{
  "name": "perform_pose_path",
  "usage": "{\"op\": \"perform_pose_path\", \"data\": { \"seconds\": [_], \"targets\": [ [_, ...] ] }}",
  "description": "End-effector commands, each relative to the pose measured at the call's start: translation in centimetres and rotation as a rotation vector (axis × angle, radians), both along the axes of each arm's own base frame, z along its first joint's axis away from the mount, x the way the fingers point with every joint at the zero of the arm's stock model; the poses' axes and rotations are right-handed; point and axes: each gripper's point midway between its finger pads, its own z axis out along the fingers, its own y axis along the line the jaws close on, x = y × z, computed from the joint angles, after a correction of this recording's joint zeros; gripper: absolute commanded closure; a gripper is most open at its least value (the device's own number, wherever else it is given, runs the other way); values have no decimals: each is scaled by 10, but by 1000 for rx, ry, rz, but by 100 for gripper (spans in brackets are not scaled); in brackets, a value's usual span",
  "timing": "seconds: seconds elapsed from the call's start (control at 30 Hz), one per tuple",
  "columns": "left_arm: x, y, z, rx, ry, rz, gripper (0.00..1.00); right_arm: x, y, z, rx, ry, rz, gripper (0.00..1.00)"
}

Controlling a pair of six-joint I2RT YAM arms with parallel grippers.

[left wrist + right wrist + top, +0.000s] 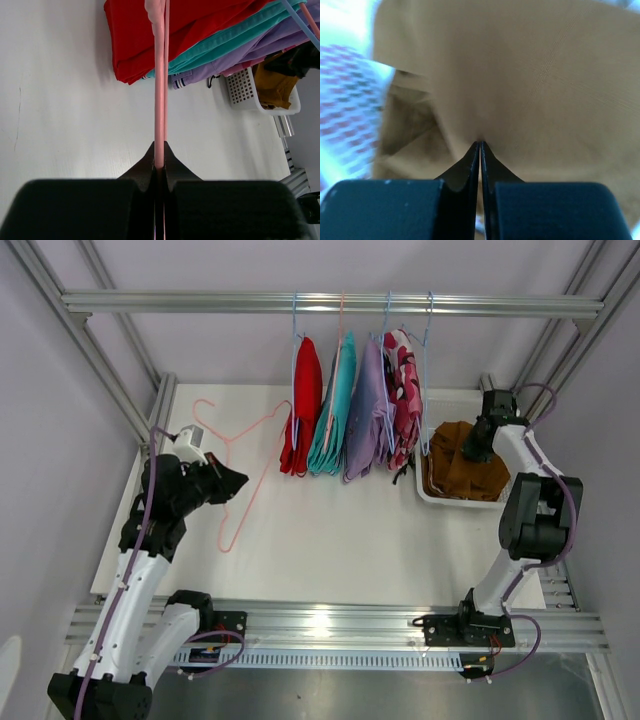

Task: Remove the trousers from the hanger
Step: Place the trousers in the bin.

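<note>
Stowing mustard-brown trousers [460,472] in the basket [432,498] at the table [330,530] right edge. The right gripper [480,142] has its jaws closed against cloth, and the left gripper [160,152] clamps the bare pink hanger [160,90]. Next, likely: the red pair [305,400].

Beyond the black left gripper [159,150]: a pink hanger [160,90], red trousers [150,35], teal trousers [225,40], lilac trousers [260,52], pink trousers [405,390] blotched white and black. By the black right gripper [480,142]: mustard-brown trousers [545,75], white basket [430,498].
</note>
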Motion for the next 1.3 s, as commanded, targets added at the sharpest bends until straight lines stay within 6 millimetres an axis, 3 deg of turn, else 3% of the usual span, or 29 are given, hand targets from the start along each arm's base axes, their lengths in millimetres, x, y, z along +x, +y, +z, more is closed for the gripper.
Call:
{"op": "perform_pose_path", "data": {
  "seconds": [0.0, 0.07, 0.17, 0.27, 0.4, 0.53, 0.67, 0.73, 0.9, 0.97, 1.0, 1.07, 1.13, 1.27],
  "targets": [
    [0, -2, 14, 9, -66, -18, 100, 2, -5, -51, 19, 54, 8, 97],
    [0, -2, 14, 9, -64, -19, 99, 0, -4, -73, 39, 98, 11, 100],
    [0, -2, 14, 11, -67, -19, 99, -2, -3, -76, 48, 110, 10, 100],
    [0, -2, 14, 12, -67, -18, 99, -7, -1, -57, 28, 96, 12, 100],
    [-1, -2, 17, 13, -76, -20, 99, -12, 6, -11, 28, 8, 9, 94],
    [-1, 5, 23, 32, -106, 16, 99, -24, 24, 4, 39, -15, 32, 92],
    [-3, 9, 23, 68, -122, 36, 99, -42, 49, 8, 46, -18, 87, 88],
    [-3, 14, 26, 93, -132, 68, 99, -54, 64, 5, 55, -7, 119, 81],
    [-6, 30, 39, 169, -179, 140, 99, -84, 107, 26, 31, -74, 218, 69],
    [-8, 40, 46, 192, -197, 184, 99, -102, 114, 21, 17, -58, 230, 68],
    [-10, 43, 46, 202, -200, 196, 99, -110, 125, 33, 23, -104, 250, 67],
    [-14, 49, 52, 215, -227, 223, 99, -129, 133, 28, 34, -112, 257, 66],
    [-16, 61, 60, 230, -253, 283, 99, -143, 157, 45, 82, -209, 290, 65],
    [-18, 68, 71, 256, -271, 310, 99, -172, 180, 50, 74, -272, 353, 61]
  ]
}}
